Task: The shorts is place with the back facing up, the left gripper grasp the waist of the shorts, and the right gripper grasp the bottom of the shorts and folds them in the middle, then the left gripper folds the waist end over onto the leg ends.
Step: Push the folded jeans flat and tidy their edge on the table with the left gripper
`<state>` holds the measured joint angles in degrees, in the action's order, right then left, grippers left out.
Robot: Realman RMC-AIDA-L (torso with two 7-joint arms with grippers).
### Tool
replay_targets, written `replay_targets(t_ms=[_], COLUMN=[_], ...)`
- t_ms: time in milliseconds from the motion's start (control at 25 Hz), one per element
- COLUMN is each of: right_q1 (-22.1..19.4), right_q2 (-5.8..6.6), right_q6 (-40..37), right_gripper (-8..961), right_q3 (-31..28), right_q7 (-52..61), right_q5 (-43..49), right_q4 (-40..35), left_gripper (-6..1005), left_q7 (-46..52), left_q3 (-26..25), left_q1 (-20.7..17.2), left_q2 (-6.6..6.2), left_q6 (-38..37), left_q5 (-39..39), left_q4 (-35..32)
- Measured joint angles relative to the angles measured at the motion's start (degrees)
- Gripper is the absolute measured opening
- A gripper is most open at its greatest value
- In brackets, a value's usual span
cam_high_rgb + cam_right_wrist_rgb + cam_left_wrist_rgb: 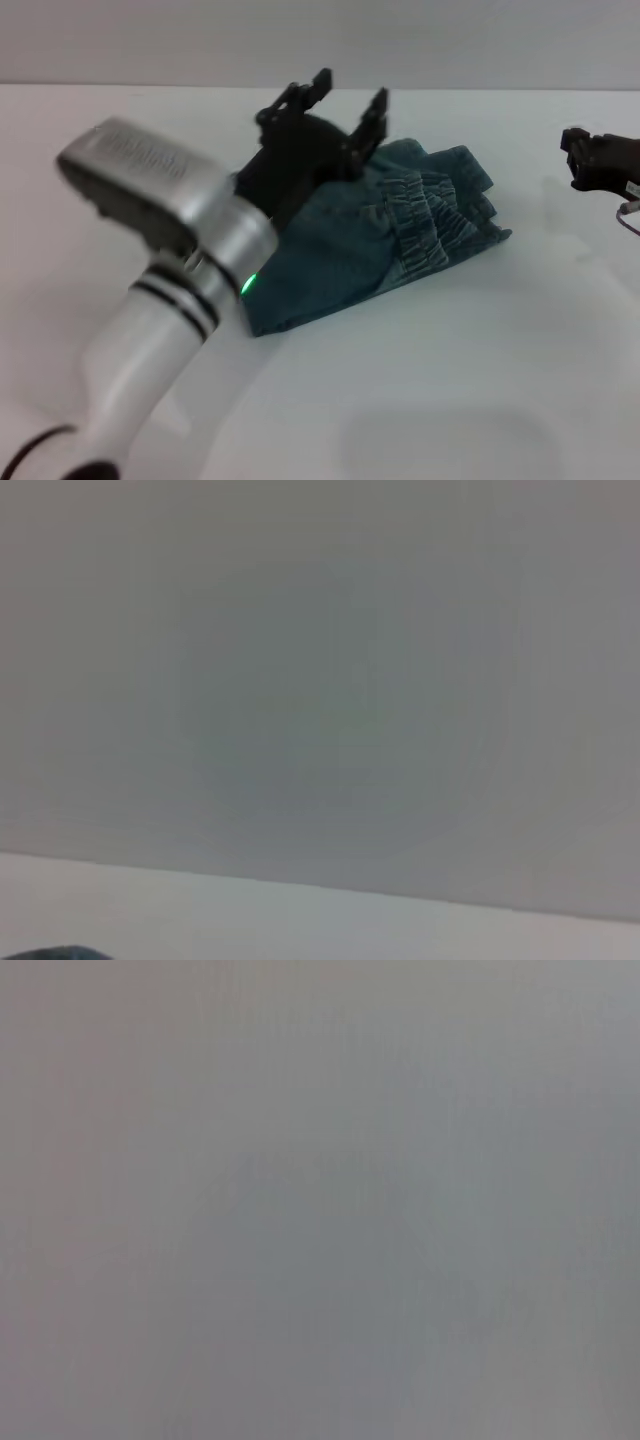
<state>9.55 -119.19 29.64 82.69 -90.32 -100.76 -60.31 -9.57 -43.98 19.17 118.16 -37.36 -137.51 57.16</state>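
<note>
Left gripper spread wide and empty, just above shorts at their 10 o'clock edge; right gripper idle at 3 o'clock, almost shut.

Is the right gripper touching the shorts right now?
Apart. The head view shows the right gripper off to the side, with bare table between it and the shorts.

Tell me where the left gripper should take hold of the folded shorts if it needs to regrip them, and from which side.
Probably the ruffled waist, which lies bunched on top of the shorts toward the robot's right. Its raised folds give the fingers an edge. The left gripper, open above the far edge, could come down from above. The right gripper sits off to the right.
</note>
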Motion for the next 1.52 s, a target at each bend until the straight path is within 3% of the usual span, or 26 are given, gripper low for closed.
replay_targets(t_ms=[40, 200, 400, 600, 720, 960, 1200, 1520], right_q1=[-0.1, 0.0, 0.6, 0.9, 1.2, 0.4, 0.4, 3.6], right_q2=[-0.09, -0.16, -0.17, -0.39, -0.34, -0.46, -0.47, -0.06], right_q6=[0.1, 0.1, -0.8, -1.1, -1.3, 2.1, 5.5, -7.9], right_gripper=[85, 86, 87, 89, 90, 92, 93, 96], right_q3=[0.2, 1.2, 2.9, 7.1, 9.1, 9.2, 9.3, 4.9], right_q7=[-1.4, -9.1, -21.6, -37.1, -44.1, -51.3, -59.6, -50.9], right_q5=[-0.2, -3.9, -11.3, -19.2, -26.5, -30.2, -41.3, -46.6], right_q4=[-0.5, -2.2, -3.8, -2.6, -0.2, 2.1, 7.0, 8.0], left_gripper=[698, 639, 355, 152, 134, 97, 84, 73], left_q7=[0.0, 3.1, 6.4, 6.5, 6.5, 6.5, 6.6, 8.1], left_q3=[1.3, 2.4, 2.6, 2.8, 2.8, 2.6, 2.1, 2.1], left_q1=[-0.6, -1.0, -2.1, -2.0, -1.8, -1.1, -0.1, 1.3], left_q2=[0.18, 0.18, 0.14, 0.16, 0.14, 0.17, 0.25, 0.32], left_q6=[-6.0, -9.3, -9.2, -9.3, -9.3, -9.1, -7.1, -5.9], left_q5=[-2.0, -2.5, -2.7, -3.0, -3.0, -2.9, -2.7, -2.7], left_q4=[-3.7, -8.3, -10.9, -11.1, -11.1, -11.1, -11.2, -11.7])
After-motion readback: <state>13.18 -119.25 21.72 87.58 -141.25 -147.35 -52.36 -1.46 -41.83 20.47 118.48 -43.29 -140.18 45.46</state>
